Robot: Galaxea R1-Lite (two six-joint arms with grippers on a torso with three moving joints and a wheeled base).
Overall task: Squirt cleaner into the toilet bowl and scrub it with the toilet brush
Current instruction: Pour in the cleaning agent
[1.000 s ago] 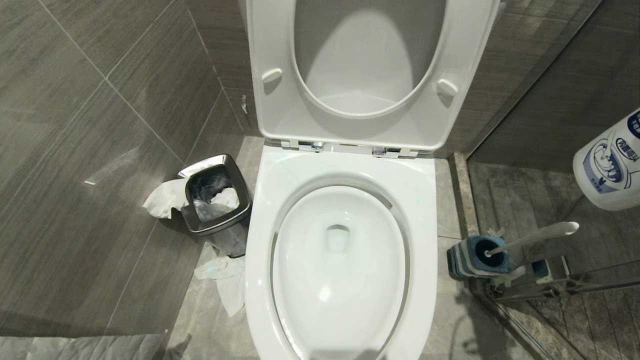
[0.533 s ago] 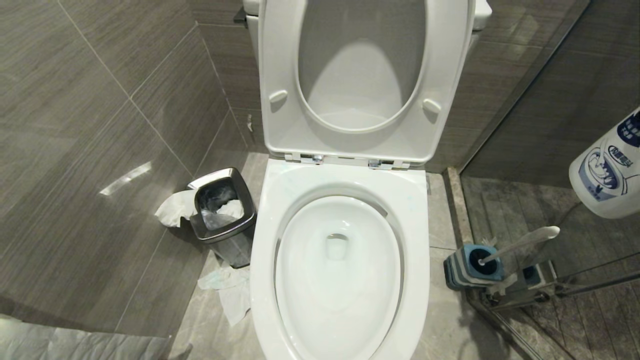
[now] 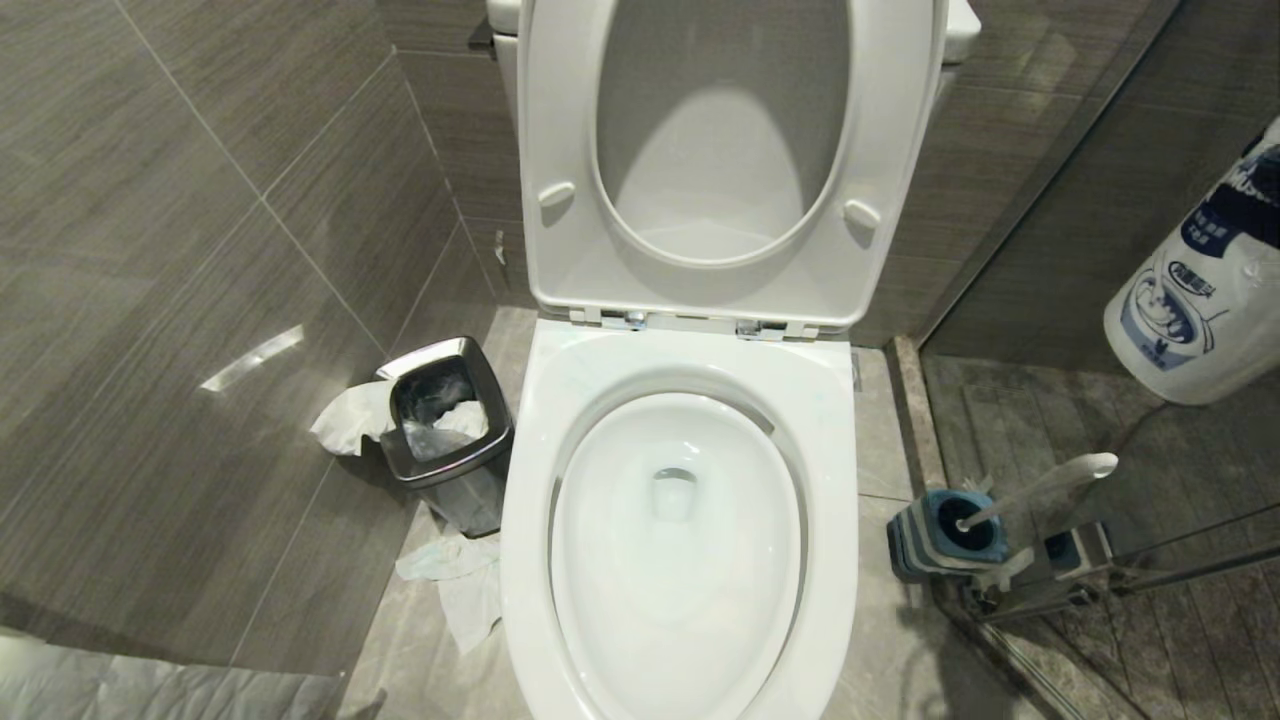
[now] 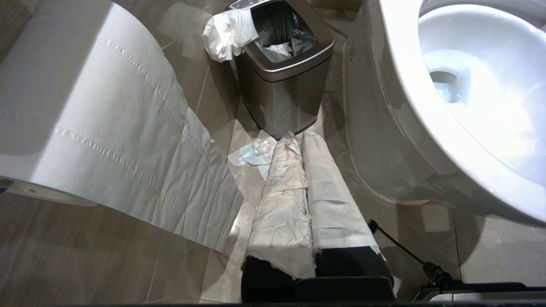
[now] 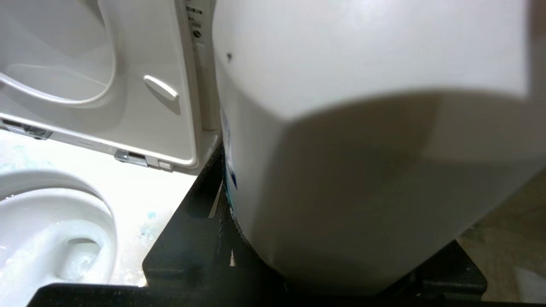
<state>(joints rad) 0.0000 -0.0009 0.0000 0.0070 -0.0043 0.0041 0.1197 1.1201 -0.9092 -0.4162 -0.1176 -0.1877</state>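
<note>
The toilet bowl (image 3: 680, 540) stood open, seat raised. Right of it, the right gripper (image 5: 324, 273) grasped a white cleaner bottle (image 3: 1195, 290) — toilet brush (image 3: 1040, 488) in its holder (image 3: 935, 525) below. Left gripper (image 4: 300, 187) — clenched, paper-wrapped — sat left of the bowl.

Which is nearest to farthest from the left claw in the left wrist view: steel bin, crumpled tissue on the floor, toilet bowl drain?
From the left claw, shut, fingers wrapped in paper:
1. Crumpled tissue: on the floor tiles, right beside the fingertips.
2. Steel bin: just beyond the fingertips, paper draped over its rim.
3. Drain of the toilet bowl: off to the side, inside the basin.
</note>
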